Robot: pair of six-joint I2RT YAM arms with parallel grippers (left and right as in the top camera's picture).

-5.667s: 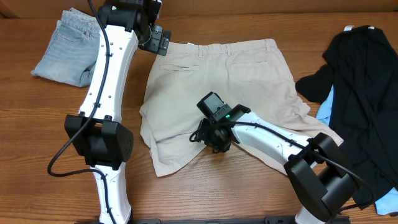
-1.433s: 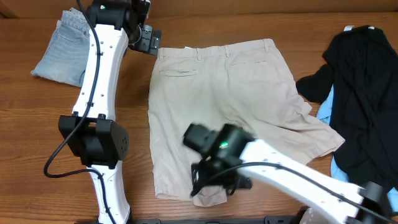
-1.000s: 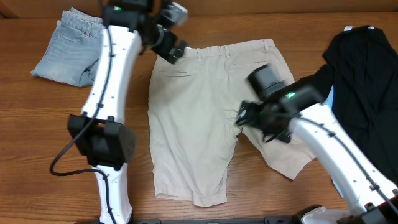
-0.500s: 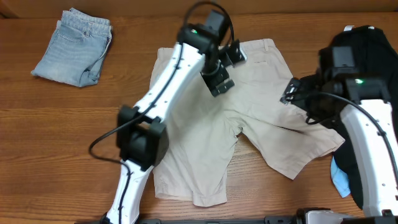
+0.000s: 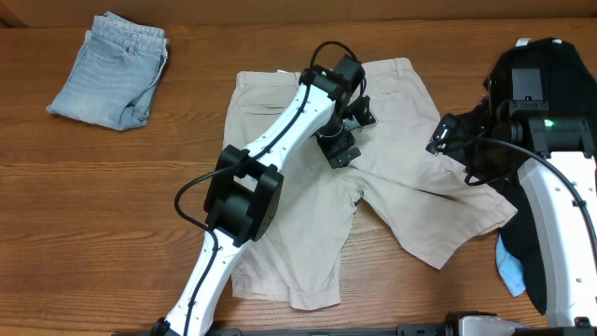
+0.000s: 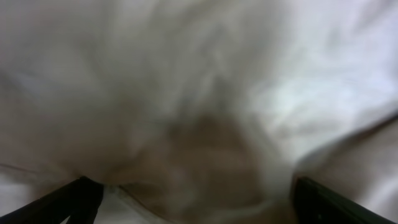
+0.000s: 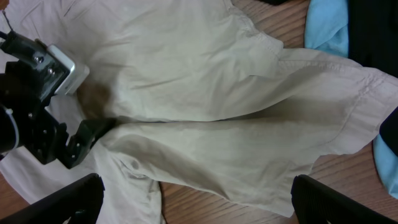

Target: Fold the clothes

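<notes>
The pale beige shorts (image 5: pixel 289 215) lie spread flat on the table, waistband at the far side and both legs toward me. My left gripper (image 5: pixel 341 147) is open and sits low over the shorts' crotch. The left wrist view shows only blurred beige cloth (image 6: pixel 186 93) very close between the spread fingers (image 6: pixel 193 208). My right gripper (image 5: pixel 457 154) is open and empty above the shorts' right hip. The right wrist view shows the right leg (image 7: pixel 236 118) below its spread fingers (image 7: pixel 196 202), and the left gripper (image 7: pixel 74 140) resting on the cloth.
A black garment (image 5: pixel 550 103) is piled at the right edge with a light-blue one (image 5: pixel 511 266) under it, which also shows in the right wrist view (image 7: pixel 326 31). Folded light-blue jeans (image 5: pixel 107 70) lie at the far left. Bare wood table (image 5: pixel 93 205) surrounds the shorts.
The left gripper moved from the waistband's far left corner to the crotch. The right arm swung from the left leg's hem to the right side. The left leg now lies spread out.
</notes>
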